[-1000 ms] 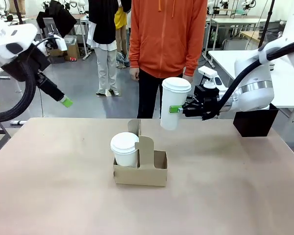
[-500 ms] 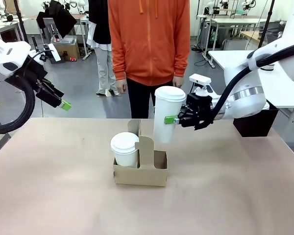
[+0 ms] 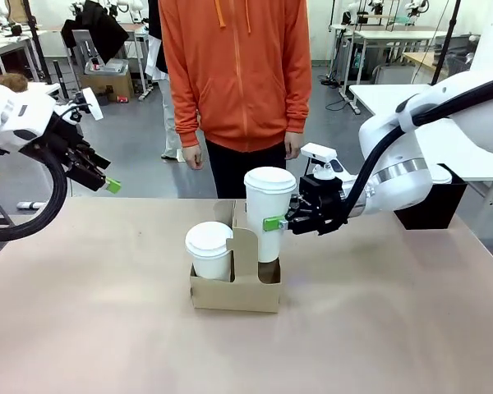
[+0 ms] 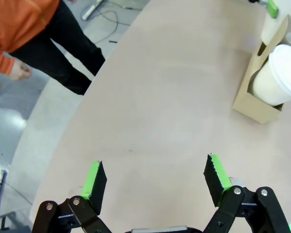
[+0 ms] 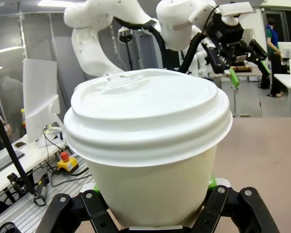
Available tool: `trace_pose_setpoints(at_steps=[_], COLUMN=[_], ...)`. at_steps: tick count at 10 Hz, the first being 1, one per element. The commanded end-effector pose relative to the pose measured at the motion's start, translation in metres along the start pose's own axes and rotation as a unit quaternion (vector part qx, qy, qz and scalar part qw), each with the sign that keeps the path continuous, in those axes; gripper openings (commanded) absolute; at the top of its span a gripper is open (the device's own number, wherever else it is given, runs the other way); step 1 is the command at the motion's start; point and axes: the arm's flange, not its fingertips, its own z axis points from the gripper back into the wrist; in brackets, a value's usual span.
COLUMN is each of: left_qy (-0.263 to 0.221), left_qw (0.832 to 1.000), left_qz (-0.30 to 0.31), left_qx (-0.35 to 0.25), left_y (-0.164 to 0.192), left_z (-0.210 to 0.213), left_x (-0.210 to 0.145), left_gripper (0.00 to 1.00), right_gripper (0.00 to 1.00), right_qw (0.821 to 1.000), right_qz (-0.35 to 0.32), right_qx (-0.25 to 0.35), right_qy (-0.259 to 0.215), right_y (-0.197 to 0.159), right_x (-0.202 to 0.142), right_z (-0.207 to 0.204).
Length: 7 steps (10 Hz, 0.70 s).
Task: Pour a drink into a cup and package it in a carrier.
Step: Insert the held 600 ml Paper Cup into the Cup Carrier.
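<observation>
My right gripper (image 3: pixel 281 222) is shut on the tall white cup (image 3: pixel 268 205), which has a white lid and stands upright. Its base is at the mouth of the right slot of the brown carrier (image 3: pixel 234 294). In the right wrist view the lidded cup (image 5: pixel 148 141) sits between the fingers (image 5: pixel 94 204). The lid hides the drink. My left gripper (image 3: pixel 107 182) hangs open above the table's far left edge. In the left wrist view it (image 4: pixel 155 174) holds nothing, with the carrier (image 4: pixel 252 99) far off.
A shorter lidded white cup (image 3: pixel 209 249) fills the carrier's left slot. A person in an orange hoodie (image 3: pixel 234 74) stands at the far edge, hands down. A black box (image 3: pixel 427 207) sits at the far right of the table (image 3: pixel 107 328).
My right gripper has carried the tall cup left and down, from beside the carrier to its right slot. The person has stepped to the left. My left arm has shifted slightly.
</observation>
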Motion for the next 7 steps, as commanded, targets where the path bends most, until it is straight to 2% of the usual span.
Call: trace_pose_setpoints(at_steps=[1,7], left_qy=[-0.004,-0.004], left_qw=[1.0,1.0], left_qz=[-0.007,-0.007], left_qx=[-0.001,-0.001], left_y=[-0.004,-0.004], left_z=[0.003,0.003], left_x=[0.007,0.007], left_gripper=[1.0,1.0], right_gripper=[0.8,0.8], right_qw=[1.0,0.999], right_qz=[-0.012,-0.003], right_qx=[0.011,0.032], right_qy=[0.011,0.011], right_y=[0.004,-0.002], right_x=[-0.006,-0.046], right_z=[-0.006,-0.015])
